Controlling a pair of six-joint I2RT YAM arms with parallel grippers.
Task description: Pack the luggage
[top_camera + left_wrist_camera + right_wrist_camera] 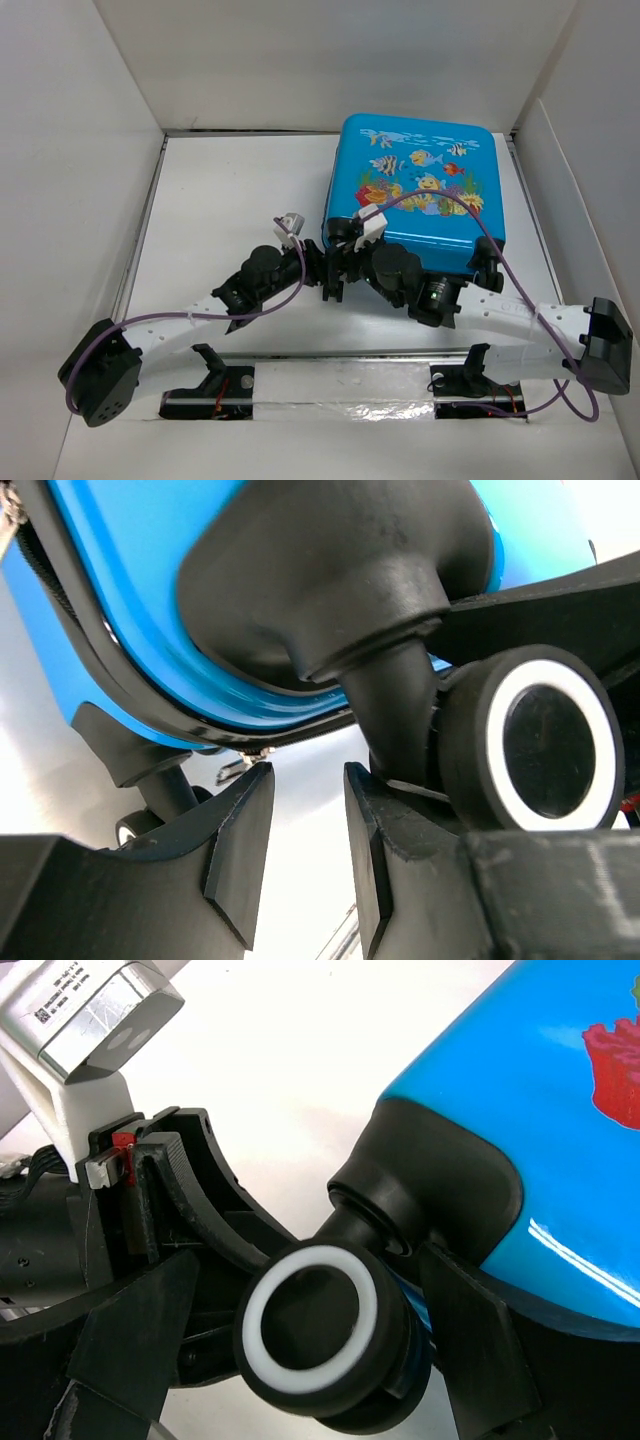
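Observation:
The luggage is a bright blue suitcase with a fish print. It lies flat and closed at the back right of the table. Both grippers meet at its near-left corner. My right gripper is open, its jaws on either side of a black wheel with a white ring, with a gap on the left side. My left gripper is open a little and empty, just below the blue shell and its zipper seam. The same wheel sits to its right. A zipper pull hangs by the left fingertip.
White walls enclose the table on the left, back and right. A second wheel sticks out at the suitcase's near-right corner. A silver tape strip runs along the near edge between the arm bases. The left wrist's camera housing sits close to my right gripper.

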